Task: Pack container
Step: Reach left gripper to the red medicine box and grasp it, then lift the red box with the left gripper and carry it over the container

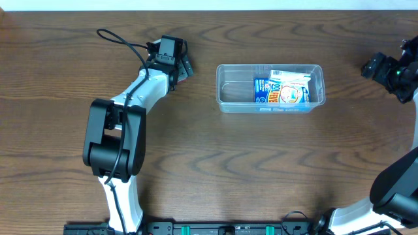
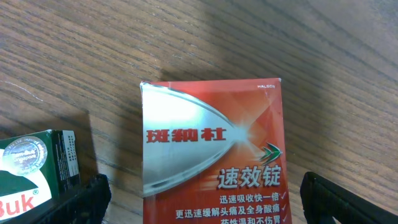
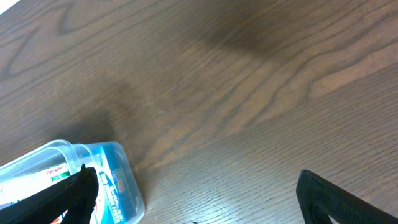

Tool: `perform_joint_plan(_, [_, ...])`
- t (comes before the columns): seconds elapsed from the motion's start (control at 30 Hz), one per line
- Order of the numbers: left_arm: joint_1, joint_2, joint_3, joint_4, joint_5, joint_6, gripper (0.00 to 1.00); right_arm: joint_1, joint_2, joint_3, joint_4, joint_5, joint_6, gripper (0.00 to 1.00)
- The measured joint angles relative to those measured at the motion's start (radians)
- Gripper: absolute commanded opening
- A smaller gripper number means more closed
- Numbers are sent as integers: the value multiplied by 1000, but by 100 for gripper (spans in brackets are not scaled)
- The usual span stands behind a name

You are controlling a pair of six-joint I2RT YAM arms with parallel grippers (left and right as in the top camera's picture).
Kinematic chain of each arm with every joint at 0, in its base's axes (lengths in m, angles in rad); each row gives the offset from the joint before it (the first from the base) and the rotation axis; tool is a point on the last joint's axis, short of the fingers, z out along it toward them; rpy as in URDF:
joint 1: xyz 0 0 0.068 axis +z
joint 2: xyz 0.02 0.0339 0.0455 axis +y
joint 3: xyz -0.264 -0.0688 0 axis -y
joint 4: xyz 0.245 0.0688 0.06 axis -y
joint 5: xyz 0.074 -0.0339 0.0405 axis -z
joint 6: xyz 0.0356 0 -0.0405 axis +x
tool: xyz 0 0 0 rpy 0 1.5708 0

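My left gripper (image 2: 205, 179) hung over the wooden table (image 1: 261, 163), left of the middle and towards its far edge. Its fingers (image 2: 93, 199) were spread wide. A red box (image 2: 211, 137) printed with white Chinese characters and a silver swoosh lay flat on the wood between them. I saw bare wood on either side of the box, so neither finger was touching it and I gripped nothing. Just to the left of that box, beside my left finger, stood a green box (image 2: 31, 165) with a white label and red lettering, cut off by the edge of my wrist view.

Further right, the clear container (image 1: 222, 98) sat on the table right of centre, well apart from both my grippers. Inside it, in its right part, lay a blue packet (image 1: 262, 90) and partly over it a white and blue packet (image 1: 290, 88).

At the far right, my right gripper (image 3: 198, 177) was over bare wood near the table's right edge. Its fingers were also wide apart with nothing between them. From that wrist, one rounded corner of the container showed at the lower left, beside one finger (image 3: 62, 199), with blue packaging visible through the plastic.
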Motion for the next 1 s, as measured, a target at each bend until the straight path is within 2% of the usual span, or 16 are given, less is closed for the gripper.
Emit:
perform_joint_plan(0.47, [-1, 51, 0, 14, -6, 1, 100, 0, 0, 0, 0, 0, 0, 99])
perform_joint_plan(0.53, [-1, 51, 0, 17, -5, 1, 93, 0, 0, 0, 0, 0, 0, 99])
perform_joint_plan(0.63, [-1, 51, 0, 21, -5, 1, 73, 0, 0, 0, 0, 0, 0, 99])
perform_joint_plan(0.73, [-1, 51, 0, 27, -6, -8, 61, 0, 0, 0, 0, 0, 0, 99])
perform_joint_plan(1.0, [-1, 51, 0, 33, -5, -1, 58, 0, 0, 0, 0, 0, 0, 99])
